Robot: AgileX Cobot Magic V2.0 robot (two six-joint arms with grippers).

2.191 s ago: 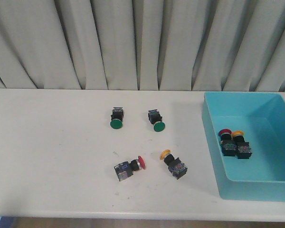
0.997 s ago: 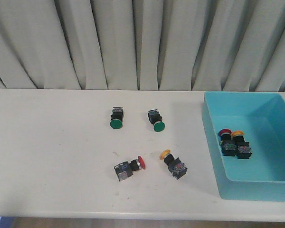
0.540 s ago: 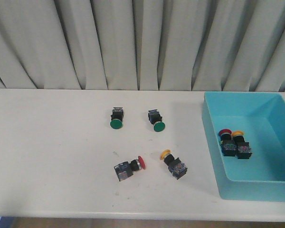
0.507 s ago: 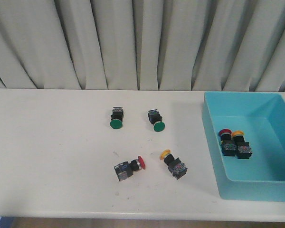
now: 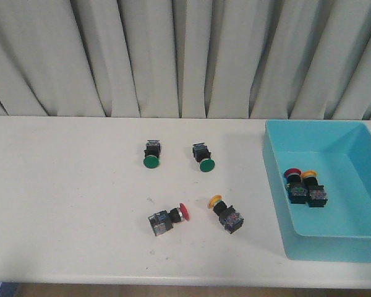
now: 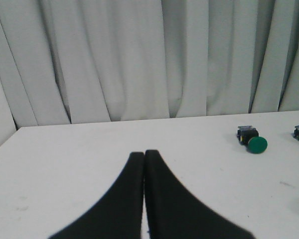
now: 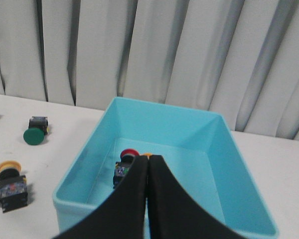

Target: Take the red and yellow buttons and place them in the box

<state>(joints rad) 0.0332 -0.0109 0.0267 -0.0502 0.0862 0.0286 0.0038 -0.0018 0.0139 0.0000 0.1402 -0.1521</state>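
Two buttons wait on the desk: a red button [image 5: 167, 218] and a yellow button [image 5: 226, 213], side by side near the front edge. Two more, one red and one yellow, already sit in the box [image 5: 278, 185] at the desk's right end.

The red one lies on its side, its long way running left to right, cap toward the box. The yellow one lies slanted, cap toward the back and left.

The right gripper [image 7: 148, 164] hangs near the box, jaws pressed together, with the yellow button just off to its side. I think this arm is nearer.

The left gripper [image 6: 144, 157] is pressed together too, over the left part of the desk.

Two green buttons [image 5: 150, 153] lie farther back, well apart, so there is open room.
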